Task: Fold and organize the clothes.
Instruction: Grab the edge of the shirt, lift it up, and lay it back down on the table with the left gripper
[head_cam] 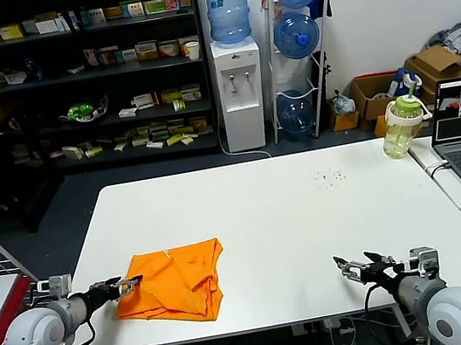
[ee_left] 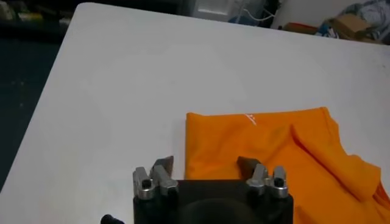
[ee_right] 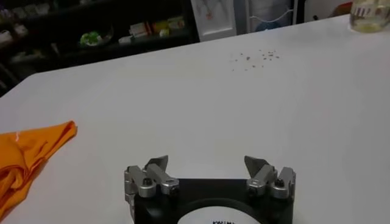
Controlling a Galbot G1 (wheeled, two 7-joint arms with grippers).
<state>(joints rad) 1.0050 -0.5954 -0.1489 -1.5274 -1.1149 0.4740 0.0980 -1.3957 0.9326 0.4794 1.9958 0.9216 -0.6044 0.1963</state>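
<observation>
- Orange T-shirt [head_cam: 174, 283], folded and rumpled, lies on the white surface [head_cam: 291, 215]
- Left claw [head_cam: 129, 284] gapes at the T-shirt's edge
- Right claw [head_cam: 345, 266] gapes, well apart from the T-shirt

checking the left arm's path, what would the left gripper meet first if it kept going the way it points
The left gripper, jaws open, points across the table at the orange T-shirt. Its near edge is probably the first thing met, though the gripper's height above the table is unclear.

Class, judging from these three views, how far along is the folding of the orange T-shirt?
Done: the orange T-shirt lies folded into a rough, rumpled bundle on the white table. In hand: nothing; the open left gripper sits at its edge, and the open right gripper is far off. Left: tidying it.
</observation>
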